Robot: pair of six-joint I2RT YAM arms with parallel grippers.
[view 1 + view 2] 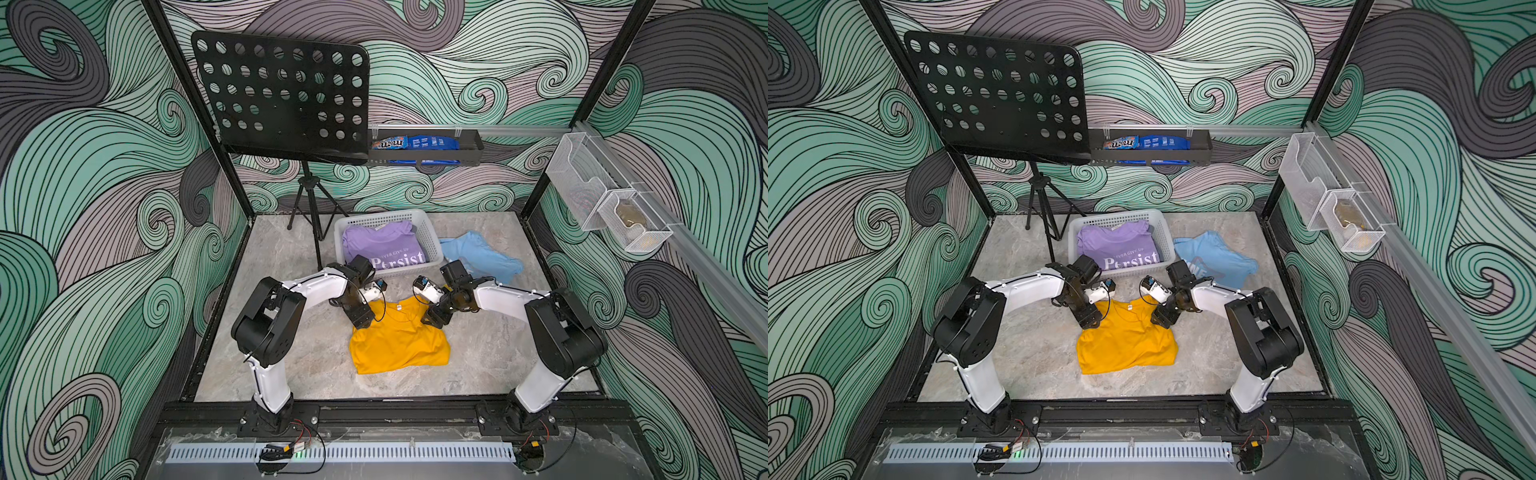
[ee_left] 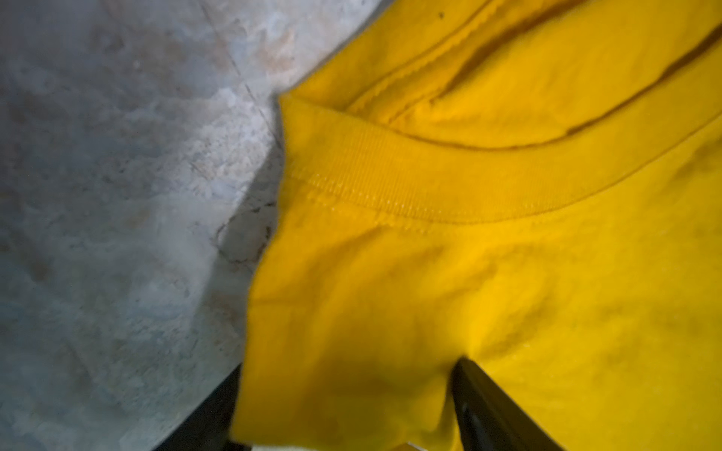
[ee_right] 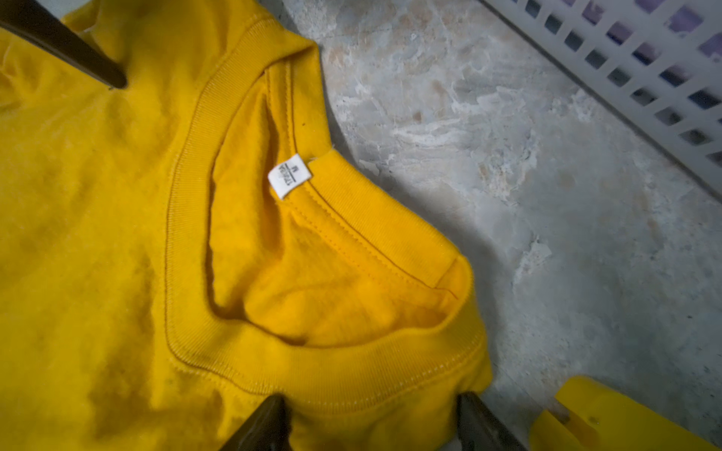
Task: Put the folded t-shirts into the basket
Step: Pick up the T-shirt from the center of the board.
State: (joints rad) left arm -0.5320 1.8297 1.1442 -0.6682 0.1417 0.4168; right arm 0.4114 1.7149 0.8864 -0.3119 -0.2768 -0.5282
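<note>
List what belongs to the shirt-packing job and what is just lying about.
Job: yellow t-shirt, lilac t-shirt, light blue t-shirt, basket.
Lying about: music stand, snack tray, wire-mesh holders.

Marbled tabletop [image 1: 498, 353] bears basket [image 1: 434, 241], mustard tee [image 1: 399, 345], light blue tee [image 1: 482, 253] and tripod stand [image 1: 309, 208].

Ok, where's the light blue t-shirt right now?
In both top views the light blue t-shirt lies on the table, outside the basket, right beside its right-hand wall, on the robot's right.
</note>
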